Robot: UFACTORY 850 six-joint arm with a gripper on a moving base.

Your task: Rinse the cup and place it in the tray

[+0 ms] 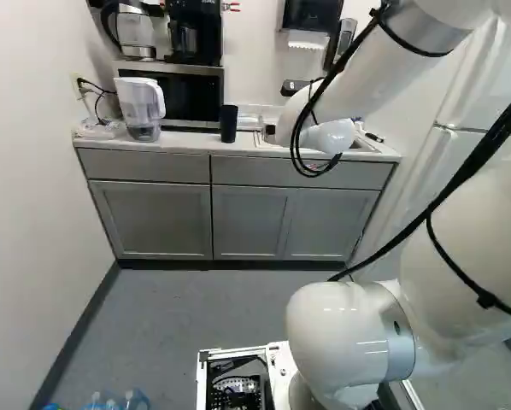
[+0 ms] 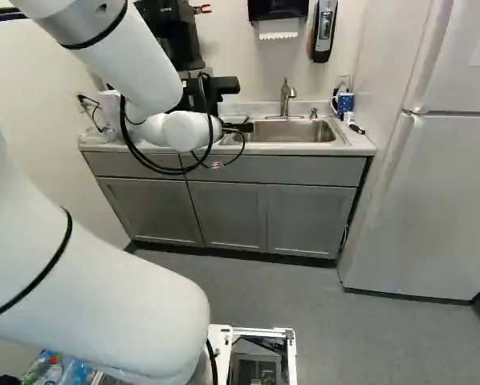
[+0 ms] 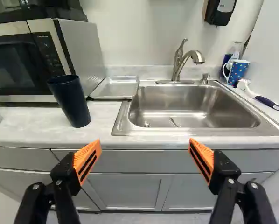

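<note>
My gripper (image 2: pixel 217 90) is partly hidden behind the wrist in the right base view, in front of the counter. In the wrist view the gripper (image 3: pixel 144 154) has its orange-padded fingers wide apart with nothing between them. Ahead of it, on the counter, stands a dark blue cup (image 3: pixel 70 101), beside the microwave; the left base view shows the same cup (image 1: pixel 228 123). A shallow metal tray (image 3: pixel 115 87) lies between the microwave and the sink (image 3: pixel 191 109). The faucet (image 3: pixel 179 63) rises behind the basin.
A microwave (image 3: pixel 32 60) and a water pitcher (image 1: pixel 141 107) stand on the counter (image 3: pixel 18 126). Beyond the sink are a dotted mug (image 3: pixel 238 70) and a brush (image 3: pixel 265 100). Cabinets (image 2: pixel 228 216) run below; a refrigerator (image 2: pixel 433 192) stands to their right.
</note>
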